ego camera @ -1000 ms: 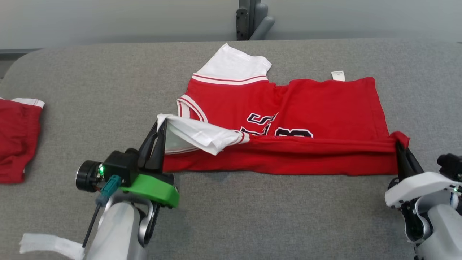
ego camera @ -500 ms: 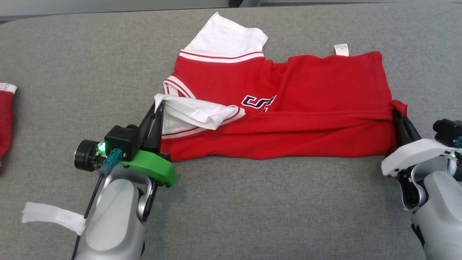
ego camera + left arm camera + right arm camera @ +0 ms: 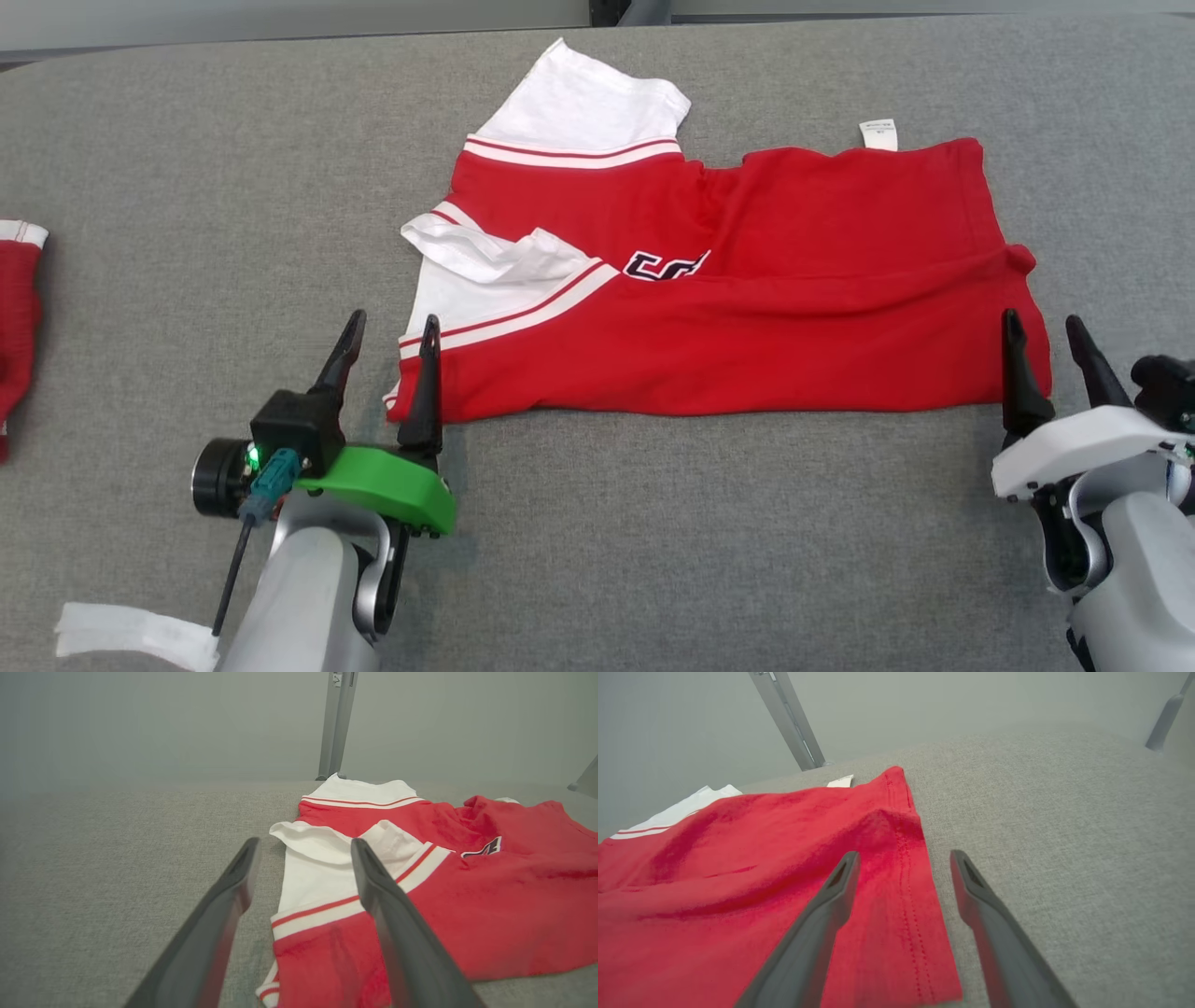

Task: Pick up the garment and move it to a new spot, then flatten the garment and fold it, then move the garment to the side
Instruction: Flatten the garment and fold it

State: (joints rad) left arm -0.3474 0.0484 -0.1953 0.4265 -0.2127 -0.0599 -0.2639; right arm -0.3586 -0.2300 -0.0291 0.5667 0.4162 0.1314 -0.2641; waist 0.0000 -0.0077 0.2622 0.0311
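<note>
A red jersey-style garment is lying folded lengthwise on the grey worktop, sitting nearer its far edge than its near one and stretching left to right across the middle. Its near half is lying doubled over the far half, hiding the lower part of the black-and-white lettering. One white sleeve, trimmed with red and white stripes, is pointing toward the far edge. The other sleeve is lying crumpled across the left end. A small white label is sticking out along the far side, near the right end. Soft wrinkles are running along the doubled layer.
</note>
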